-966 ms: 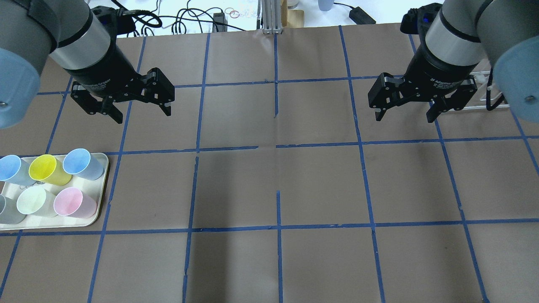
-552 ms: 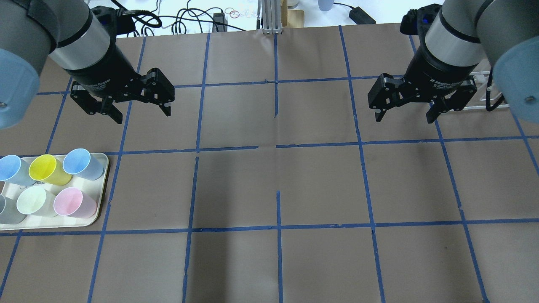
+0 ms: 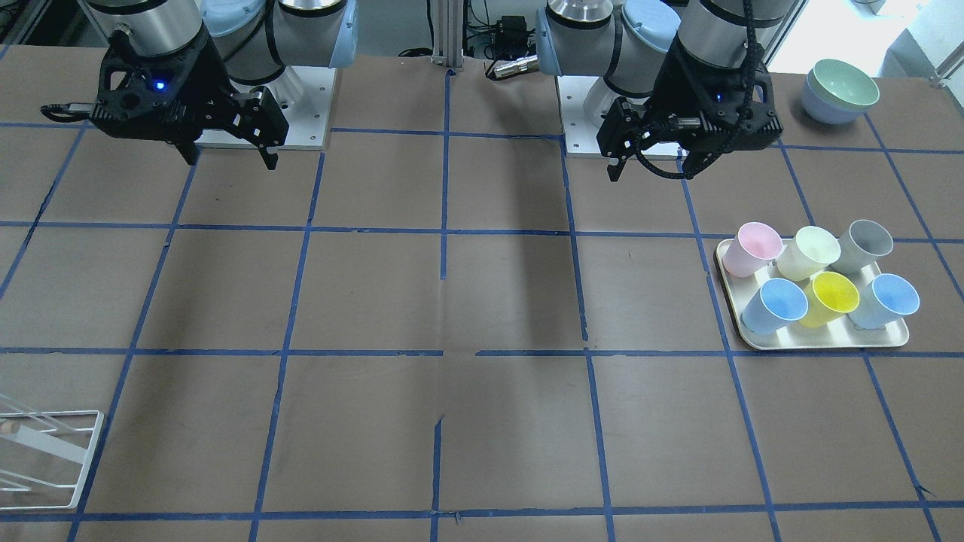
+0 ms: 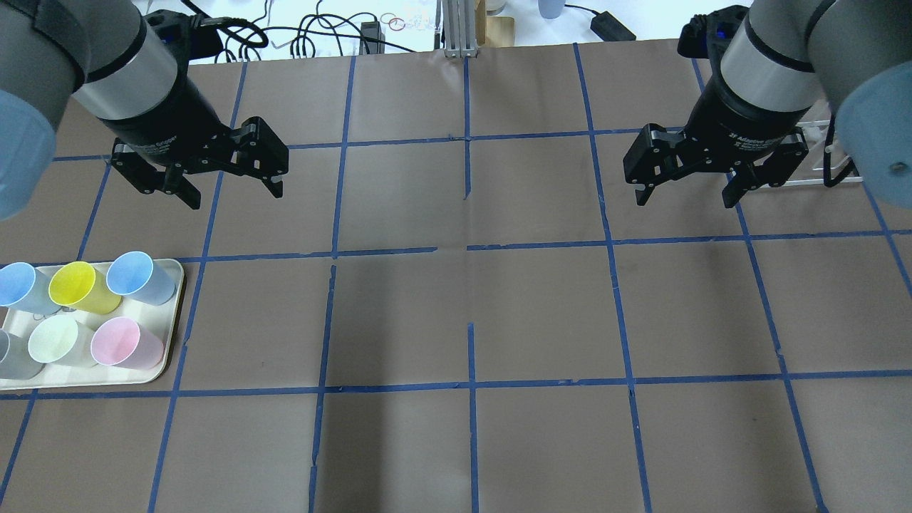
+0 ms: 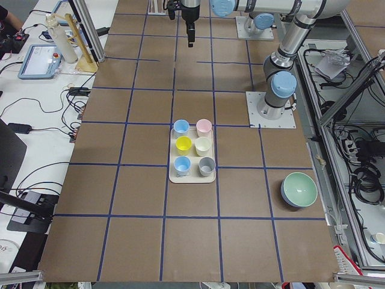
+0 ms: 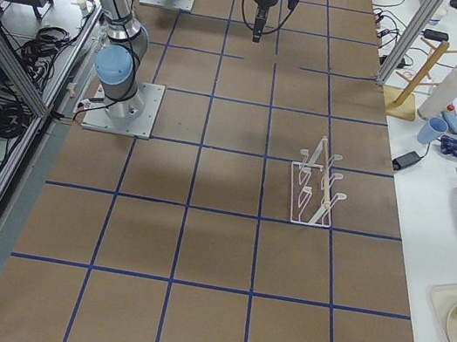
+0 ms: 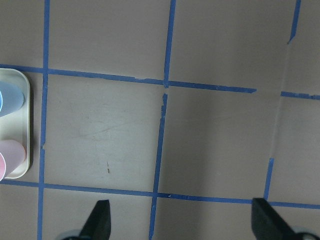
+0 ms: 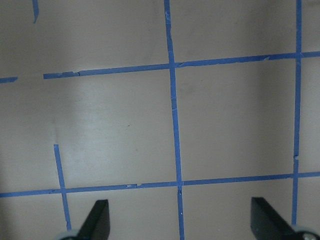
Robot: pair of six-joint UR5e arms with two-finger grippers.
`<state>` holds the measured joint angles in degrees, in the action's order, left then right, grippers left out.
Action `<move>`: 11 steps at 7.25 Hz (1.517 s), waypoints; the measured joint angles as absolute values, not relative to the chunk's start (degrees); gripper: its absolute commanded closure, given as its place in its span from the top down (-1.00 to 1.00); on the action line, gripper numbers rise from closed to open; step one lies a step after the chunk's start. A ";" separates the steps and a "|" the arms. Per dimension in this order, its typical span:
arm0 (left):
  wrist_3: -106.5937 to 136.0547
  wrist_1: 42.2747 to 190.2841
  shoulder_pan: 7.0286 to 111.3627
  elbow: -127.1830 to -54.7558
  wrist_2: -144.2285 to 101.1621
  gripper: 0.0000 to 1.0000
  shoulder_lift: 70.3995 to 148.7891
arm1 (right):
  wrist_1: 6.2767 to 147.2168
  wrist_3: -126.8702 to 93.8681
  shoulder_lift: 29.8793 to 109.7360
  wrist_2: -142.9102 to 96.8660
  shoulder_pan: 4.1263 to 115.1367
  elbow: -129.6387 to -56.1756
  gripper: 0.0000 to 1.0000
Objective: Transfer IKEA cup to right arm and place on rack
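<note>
We see both arms held above the brown desk [image 4: 470, 313] with its grid of blue tape, and neither holds anything. The left gripper [image 4: 235, 196] has its jaws released and spread wide over bare paper, just beyond the right side of the cream tray [image 4: 177, 313]. The right gripper [image 4: 684, 201] hangs well apart from it on the other side, jaws likewise released, with nothing between them. The IKEA cup [image 4: 135, 274] stands upright on the tray at the robot's left, in the far row, at the corner nearest the middle of the desk. Beside it in that row stands a yellow cup [image 4: 75, 285], and then a second blue cup [image 4: 18, 285]. In the near row we count a pink cup [image 4: 117, 342], a pale green cup [image 4: 57, 340] and a grey cup [image 3: 864, 245]. The two blue cups look much alike, so we tell them apart with some doubt. The white wire rack [image 6: 314, 186] stands on the desk at the robot's right, toward the far edge, with no cup on it. In the overhead view it is partly hidden behind the right gripper. In the left wrist view only the tray's edge and the sides of the blue and pink cups show.
</note>
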<state>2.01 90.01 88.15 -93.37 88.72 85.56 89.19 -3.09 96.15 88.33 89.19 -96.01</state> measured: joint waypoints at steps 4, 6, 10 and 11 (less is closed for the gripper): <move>-23.22 84.20 68.59 -95.38 89.25 1.00 89.81 | 89.19 -2.94 96.15 88.33 89.21 -95.98 1.00; -42.61 78.67 57.84 -95.64 89.22 1.00 94.07 | 89.19 -2.94 96.15 88.29 89.19 -95.98 1.00; -62.59 63.87 44.37 -95.97 88.81 1.00 105.54 | 89.22 -2.96 96.15 88.33 89.09 -95.98 1.00; -65.23 61.64 42.31 -95.70 88.68 1.00 108.79 | 89.21 -3.06 96.15 88.33 89.08 -95.98 1.00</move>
<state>-65.23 61.64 42.31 -95.70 88.68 108.79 89.21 -3.06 96.15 88.33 89.08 -95.98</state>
